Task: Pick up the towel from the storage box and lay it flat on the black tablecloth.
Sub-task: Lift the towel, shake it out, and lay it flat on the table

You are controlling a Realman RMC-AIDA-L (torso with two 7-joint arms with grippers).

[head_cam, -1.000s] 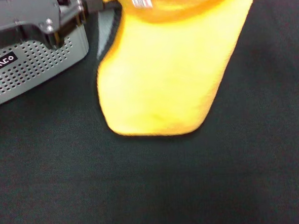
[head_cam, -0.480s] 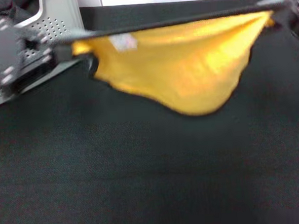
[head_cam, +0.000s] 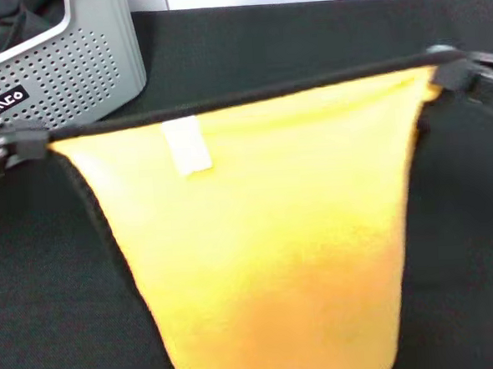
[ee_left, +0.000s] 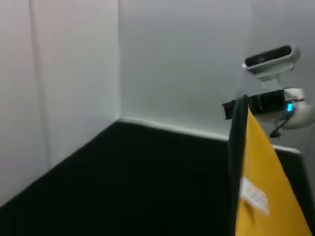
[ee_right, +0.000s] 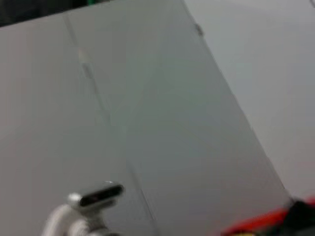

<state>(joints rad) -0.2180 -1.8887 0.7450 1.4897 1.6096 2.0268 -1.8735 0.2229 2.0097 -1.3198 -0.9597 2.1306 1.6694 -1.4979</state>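
Note:
The towel is bright yellow-orange with thin black edging and a white label. It hangs spread out above the black tablecloth, its top edge pulled taut between both grippers. My left gripper is shut on the towel's left corner, just in front of the storage box. My right gripper is shut on the right corner. In the left wrist view the towel shows edge-on over the tablecloth, with the right arm beyond it.
The grey perforated storage box stands at the back left and holds a dark cloth. A white wall runs along the tablecloth's far edge. The right wrist view shows mostly wall and the left arm's camera.
The two grippers have moved apart and nearer to me. The towel now hangs wide and taut, lower in view, where before it hung as a narrower sagging fold.

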